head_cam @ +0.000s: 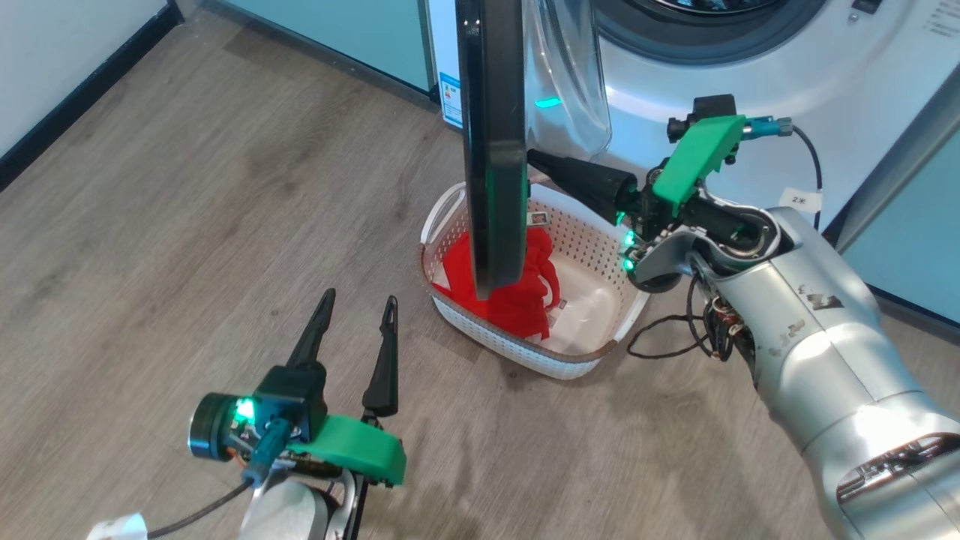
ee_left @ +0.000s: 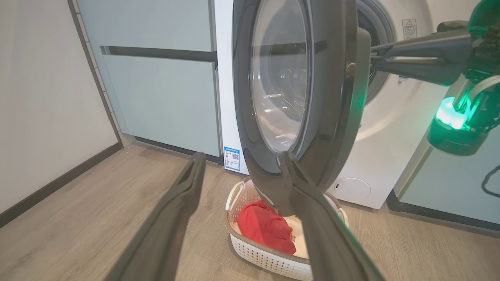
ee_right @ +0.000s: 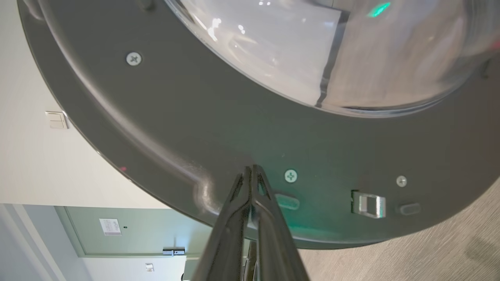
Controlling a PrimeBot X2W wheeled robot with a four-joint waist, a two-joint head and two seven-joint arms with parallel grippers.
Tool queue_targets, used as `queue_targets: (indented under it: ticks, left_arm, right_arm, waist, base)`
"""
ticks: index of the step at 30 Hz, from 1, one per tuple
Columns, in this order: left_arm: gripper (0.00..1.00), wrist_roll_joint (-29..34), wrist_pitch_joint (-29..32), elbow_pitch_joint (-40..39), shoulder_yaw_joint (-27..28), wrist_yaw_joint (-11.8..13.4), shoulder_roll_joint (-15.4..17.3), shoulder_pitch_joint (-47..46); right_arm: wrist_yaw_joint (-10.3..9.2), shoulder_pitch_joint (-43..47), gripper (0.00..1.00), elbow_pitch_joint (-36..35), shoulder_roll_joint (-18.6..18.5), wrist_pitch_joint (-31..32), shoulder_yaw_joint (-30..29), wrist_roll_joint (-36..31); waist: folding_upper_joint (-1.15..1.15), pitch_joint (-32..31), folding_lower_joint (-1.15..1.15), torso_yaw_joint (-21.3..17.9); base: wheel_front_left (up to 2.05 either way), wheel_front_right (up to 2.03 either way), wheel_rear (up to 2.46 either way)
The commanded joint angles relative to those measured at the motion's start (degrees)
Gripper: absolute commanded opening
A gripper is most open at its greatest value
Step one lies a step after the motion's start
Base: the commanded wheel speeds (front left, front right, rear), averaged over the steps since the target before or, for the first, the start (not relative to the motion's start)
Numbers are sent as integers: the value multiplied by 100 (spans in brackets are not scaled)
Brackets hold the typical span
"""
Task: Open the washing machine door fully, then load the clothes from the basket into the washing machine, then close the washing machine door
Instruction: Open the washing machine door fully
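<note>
The washing machine door [head_cam: 491, 142] stands swung out, edge-on in the head view, over the basket [head_cam: 510, 341] on the floor. Red clothes [head_cam: 517, 296] lie in the basket. My right gripper [head_cam: 534, 156] is shut and empty, its tips against the door's inner black rim [ee_right: 234, 128] beside the latch [ee_right: 367, 205]; the right wrist view shows the tips [ee_right: 252, 168] together. My left gripper [head_cam: 358, 300] is open and empty, well above the floor to the left of the basket. Past its fingers [ee_left: 183, 203] I see the door's glass [ee_left: 279, 78], the clothes [ee_left: 265, 228] and the washing machine [ee_left: 375, 164].
Pale green cabinets [ee_left: 164, 97] stand left of the machine, and another cabinet [head_cam: 922, 225] is on its right. A white wall with dark skirting [head_cam: 82, 82] runs along the left. A loose black cable [head_cam: 675, 330] hangs under my right forearm. Wood floor [head_cam: 187, 225] lies open on the left.
</note>
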Motion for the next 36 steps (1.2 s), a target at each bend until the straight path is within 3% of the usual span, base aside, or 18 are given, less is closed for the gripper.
queue_targets:
  ticks: [1, 14, 21, 25, 29, 36]
  left_arm:
    - [100, 40, -56, -192, 235, 3, 50, -128]
    - [100, 20, -56, -197, 268, 25, 50, -132]
    - [100, 32, -56, -194, 418, 30, 50, -85]
    - [100, 74, -56, -178, 551, -13, 50, -48]
    - [100, 135, -56, -177, 735, -26, 50, 51]
    - [100, 251, -56, -159, 1088, -176, 50, 58]
  right_arm:
    - [5, -148, 0, -203, 119, -71, 93, 92]
    - [5, -270, 0, -82, 119, -398, 632, 561]
    - [5, -215, 0, -241, 76, -631, 668, 360]
    - [5, -1, 0, -555, -145, -1108, 751, -162]
    - [5, 386, 0, -1193, -467, -1851, 1236, -1204]
    - [5, 947, 0, -1881, -1153, -3687, 2117, -2968]
  waist:
    - [0, 0, 0, 20]
    - [0, -17, 0, 119]
    - [0, -124, 0, -5]
    - [0, -278, 0, -139]
    - [0, -460, 0, -366]
    - [0, -595, 0, -760]
  base:
    - [0, 0, 0]
    - [0, 0, 0]
    - [0, 0, 0]
    - [0, 0, 0]
    - [0, 0, 0]
    - [0, 0, 0]
